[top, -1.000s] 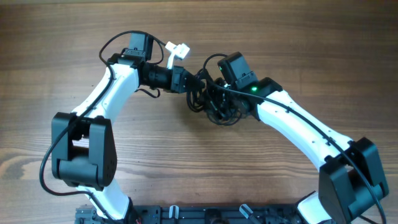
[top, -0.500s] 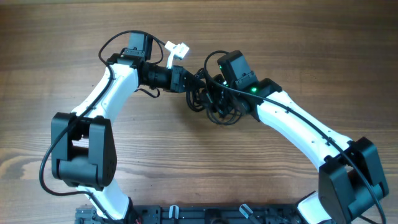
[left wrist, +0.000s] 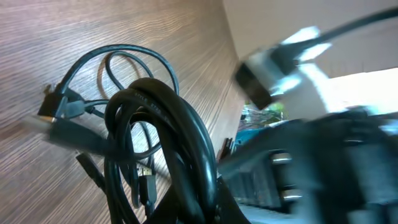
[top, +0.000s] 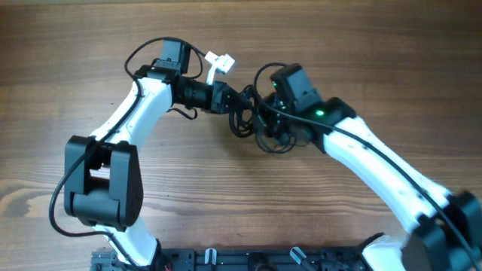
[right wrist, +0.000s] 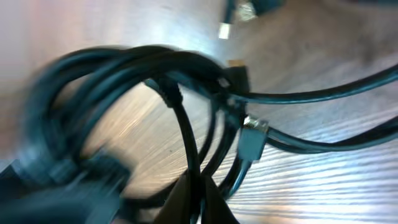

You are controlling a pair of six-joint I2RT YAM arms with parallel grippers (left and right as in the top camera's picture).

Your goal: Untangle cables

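Cables (left wrist: 177, 118): one black bundle on the wooden table (top: 361, 45), lying between the two wrists. In the overhead view some loops spill out toward the near edge, below the right wrist.

Left gripper (top: 239, 103): reaches in from the left side of the bundle. Its jaws are closed on the cables. In the left wrist view a thick coil arches up off the wood and runs down into the grip at the bottom edge. Thinner loops fan out on the table to the left of the coil, and one ends in a small plug (left wrist: 53, 107) lying on the wood.

Right gripper (top: 268, 120): reaches in from the right side, close to the left gripper. Its jaws are also closed on the cables. The right wrist view is blurred. Several strands converge into the dark fingers at bottom centre, and a silver-tipped plug (right wrist: 252, 140) sits just beside them.

How much of the bundle is clear of the table cannot be told.
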